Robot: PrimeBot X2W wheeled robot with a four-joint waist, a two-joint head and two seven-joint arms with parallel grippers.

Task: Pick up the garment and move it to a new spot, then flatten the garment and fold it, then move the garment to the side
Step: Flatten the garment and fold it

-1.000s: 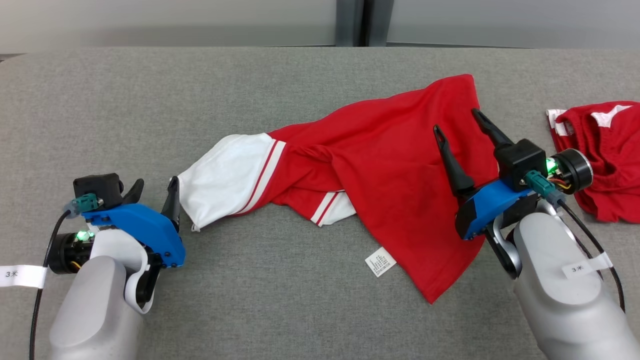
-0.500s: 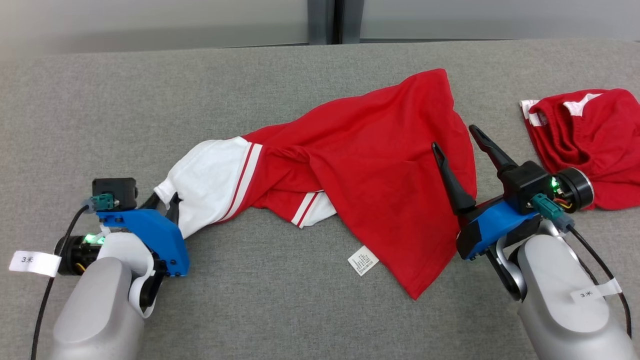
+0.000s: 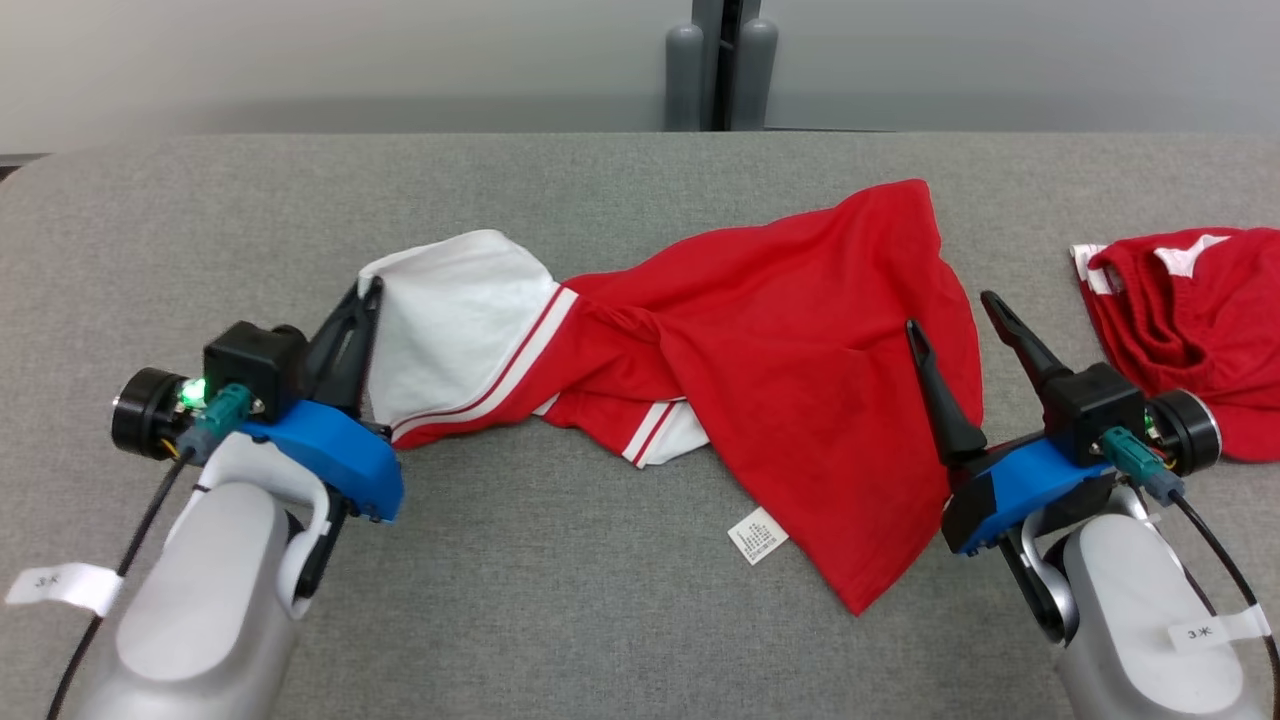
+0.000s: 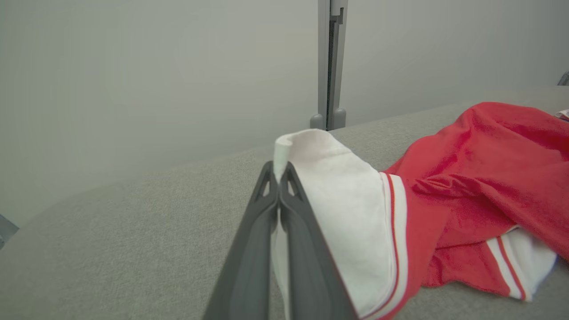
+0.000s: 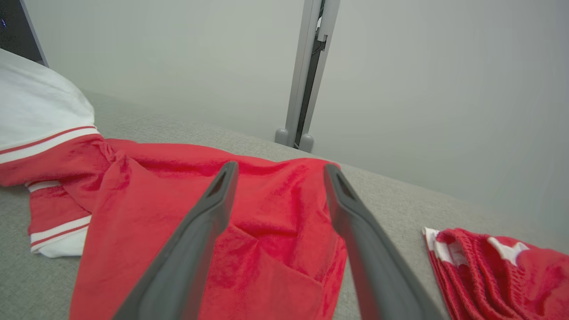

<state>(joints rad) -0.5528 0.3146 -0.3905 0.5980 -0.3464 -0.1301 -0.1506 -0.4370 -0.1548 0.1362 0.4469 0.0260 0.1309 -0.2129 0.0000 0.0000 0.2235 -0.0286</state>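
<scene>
The garment (image 3: 790,340) is a red shirt with white, red-striped sleeves, lying crumpled across the grey table (image 3: 560,590). My left gripper (image 3: 368,292) is shut on the white sleeve (image 3: 455,310) and holds its edge raised off the table; in the left wrist view the fingers (image 4: 284,209) pinch the white cloth (image 4: 346,191). My right gripper (image 3: 950,315) stands open over the shirt's right part, one finger above red cloth, the other near its right edge. The right wrist view shows the red cloth (image 5: 271,222) between the spread fingers (image 5: 209,209).
A second red garment (image 3: 1190,320) with white marks lies bunched at the table's right edge, also in the right wrist view as a red heap (image 5: 498,271). A white care label (image 3: 757,535) sticks out at the shirt's front. A grey post (image 3: 715,65) stands behind the table.
My left gripper shut on the white sleeve and lifted it up and away from me. The head camera shifted. The right gripper stayed open over the shirt.
</scene>
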